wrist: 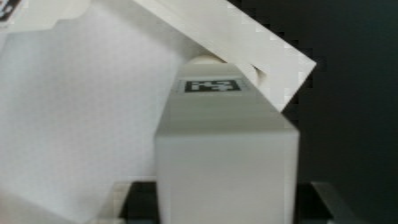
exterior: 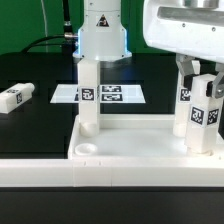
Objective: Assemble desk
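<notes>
The white tray-like tabletop (exterior: 130, 140) lies near the front, underside up. One white leg (exterior: 88, 95) stands upright in its far corner on the exterior view's left, and the round socket (exterior: 88, 149) in front of it is open. My gripper (exterior: 197, 85) is shut on a second tagged leg (exterior: 197, 115), held upright at the tabletop's corner on the exterior view's right. Its lower end sits in the socket there. In the wrist view this leg (wrist: 222, 150) fills the middle between my dark fingers (wrist: 146, 203), with the tabletop (wrist: 80, 110) behind it.
A third tagged leg (exterior: 15, 97) lies loose on the black table at the exterior view's left. The marker board (exterior: 112, 95) lies flat behind the tabletop, in front of the arm's base (exterior: 100, 35). A long white low wall (exterior: 110, 178) runs along the front.
</notes>
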`<state>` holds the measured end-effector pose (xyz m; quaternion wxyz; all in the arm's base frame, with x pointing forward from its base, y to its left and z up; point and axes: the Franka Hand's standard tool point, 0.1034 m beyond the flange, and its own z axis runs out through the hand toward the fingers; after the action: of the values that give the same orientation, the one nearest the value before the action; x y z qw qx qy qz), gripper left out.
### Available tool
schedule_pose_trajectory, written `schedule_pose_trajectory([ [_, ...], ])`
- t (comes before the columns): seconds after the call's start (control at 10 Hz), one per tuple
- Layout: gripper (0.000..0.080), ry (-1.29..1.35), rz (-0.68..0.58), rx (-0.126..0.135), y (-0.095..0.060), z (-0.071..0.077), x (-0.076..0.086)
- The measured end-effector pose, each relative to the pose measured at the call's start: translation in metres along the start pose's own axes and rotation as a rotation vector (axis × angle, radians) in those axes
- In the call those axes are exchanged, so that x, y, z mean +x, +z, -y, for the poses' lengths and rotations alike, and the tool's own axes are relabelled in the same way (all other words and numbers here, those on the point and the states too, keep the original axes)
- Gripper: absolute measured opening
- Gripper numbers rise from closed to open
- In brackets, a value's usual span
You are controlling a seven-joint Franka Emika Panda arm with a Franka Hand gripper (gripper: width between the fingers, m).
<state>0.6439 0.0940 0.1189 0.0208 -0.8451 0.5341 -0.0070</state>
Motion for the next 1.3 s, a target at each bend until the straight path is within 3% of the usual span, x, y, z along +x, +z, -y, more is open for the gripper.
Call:
schedule_pose_trajectory([
  [0.4,0.0291,0.159,0.001,-0.001,0.0004,-0.0003,-0.0004],
  [0.5,0.047,0.137,0.0,-0.002,0.0004,-0.0002,-0.0007],
  [0.6,0.0587,0.026,0.0,-0.003,0.0004,-0.0001,-0.0019],
  [0.7,0.0587,-0.002,0.001,-0.002,0.0002,0.0003,-0.0029],
  [0.8,0.0639,-0.078,0.0,-0.001,-0.0001,0.001,-0.0041],
  [1.3,0.0648,-0.522,-0.004,0.001,0.0006,0.0017,-0.0045],
])
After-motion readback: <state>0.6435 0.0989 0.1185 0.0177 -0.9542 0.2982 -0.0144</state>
